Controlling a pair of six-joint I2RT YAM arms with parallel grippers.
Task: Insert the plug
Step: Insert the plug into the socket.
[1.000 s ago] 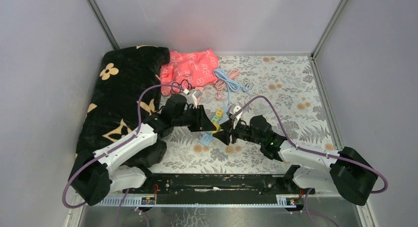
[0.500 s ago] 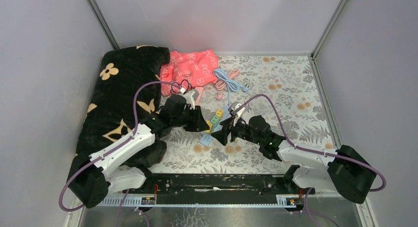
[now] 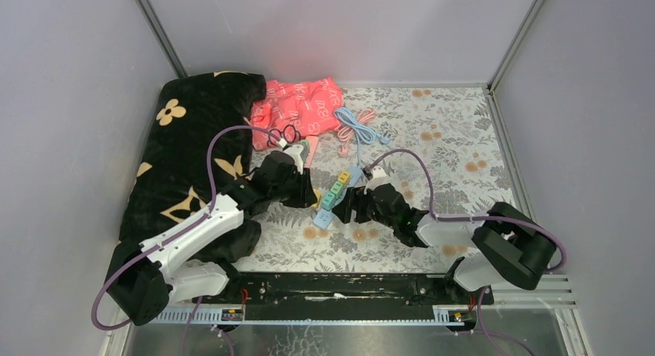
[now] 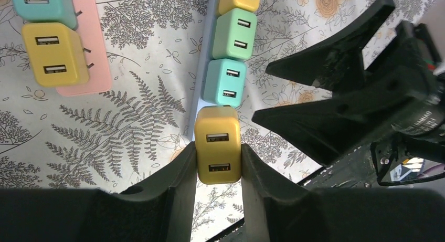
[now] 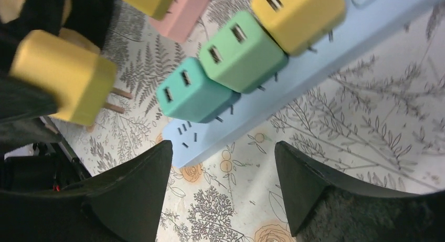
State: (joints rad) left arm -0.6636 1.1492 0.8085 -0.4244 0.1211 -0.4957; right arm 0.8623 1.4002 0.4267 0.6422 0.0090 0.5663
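The left gripper [image 4: 218, 157] clamps a yellow plug [image 4: 217, 127] between its fingers and holds it just off the end of the pale blue power strip [image 5: 252, 108] nearest the arms. The plug's two prongs are bare and clear of the sockets. Vacant slots [image 5: 186, 129] show at that end of the strip, next to a teal charger [image 5: 191, 92], a green charger [image 5: 241, 50] and a yellow charger [image 5: 296, 13] seated in a row. The right gripper [image 5: 223, 158] hovers close by the strip's end, jaws spread wide and holding nothing, above the floral tablecloth [image 5: 367, 137]. A pink strip [image 4: 84, 63] lies alongside.
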